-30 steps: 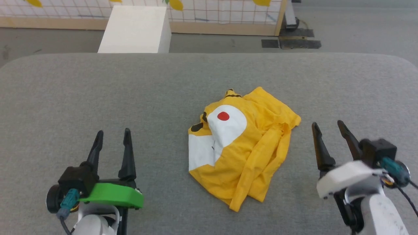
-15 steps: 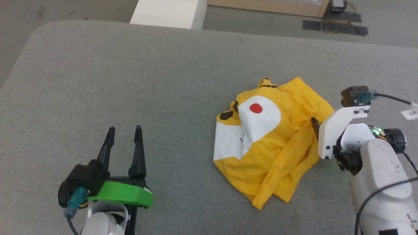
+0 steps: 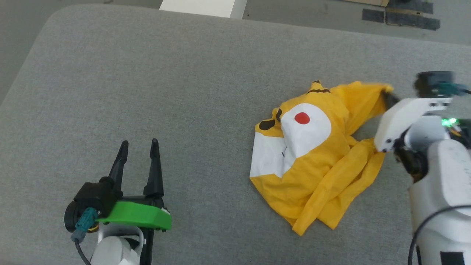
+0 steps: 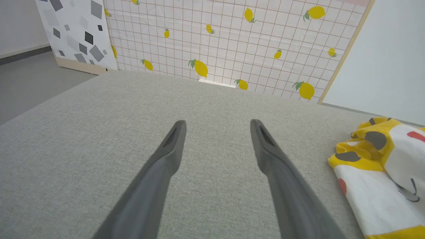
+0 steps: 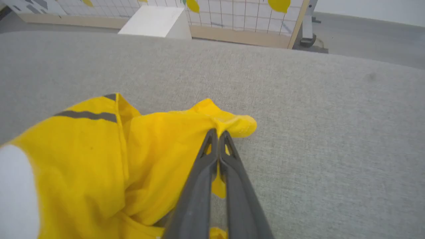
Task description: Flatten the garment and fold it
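The garment [image 3: 316,162] is a bright yellow T-shirt lying crumpled on the grey padded surface, its white patch with a red dot facing up. In the head view my right gripper [image 3: 387,96] is at the shirt's far right corner, fingers mostly hidden behind its white mount. The right wrist view shows that gripper [image 5: 218,133] shut on a yellow fold of the garment [image 5: 159,132], which is lifted a little. My left gripper [image 3: 139,143] stands open over bare surface at the lower left, well apart from the shirt. In the left wrist view its fingers [image 4: 176,139] are spread, with the garment [image 4: 382,166] at the right edge.
The grey padded table [image 3: 147,73] has a rounded far-left corner with floor beyond it. A white box [image 3: 202,6] stands on the floor past the far edge. A lemon-patterned grid panel [image 4: 232,43] and the table [image 4: 99,116] appear in the left wrist view.
My right gripper moved onto the shirt's far right corner and shut on a fold, pulling it up and to the right. The head camera shifted, so the whole picture slid. The left gripper stayed put.
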